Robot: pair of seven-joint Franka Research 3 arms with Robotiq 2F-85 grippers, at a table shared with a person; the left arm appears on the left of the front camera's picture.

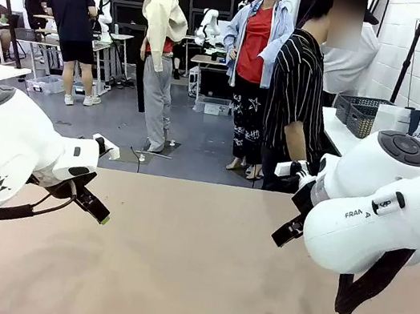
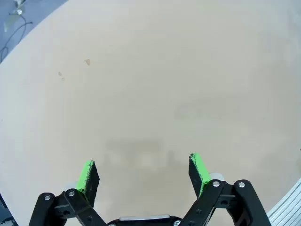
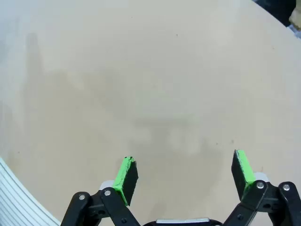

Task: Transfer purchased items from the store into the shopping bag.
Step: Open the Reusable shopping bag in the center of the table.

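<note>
The black, green-padded left gripper [image 2: 143, 169] and right gripper [image 3: 186, 172] hang wide open, empty, over the beige tabletop [image 1: 188, 283]; packing looks unstarted, needing a first item within reach.

Left tool [image 2: 142, 164] and right tool [image 3: 184, 161] both gape (green pads [image 2: 87, 176] far apart), arms hovering.

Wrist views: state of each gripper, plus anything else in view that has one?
left gripper: open, nothing between its fingers, over the table.
right gripper: open, nothing held, over the table.
dark lattice baskets: on the side table at far right, contents not visible.
</note>
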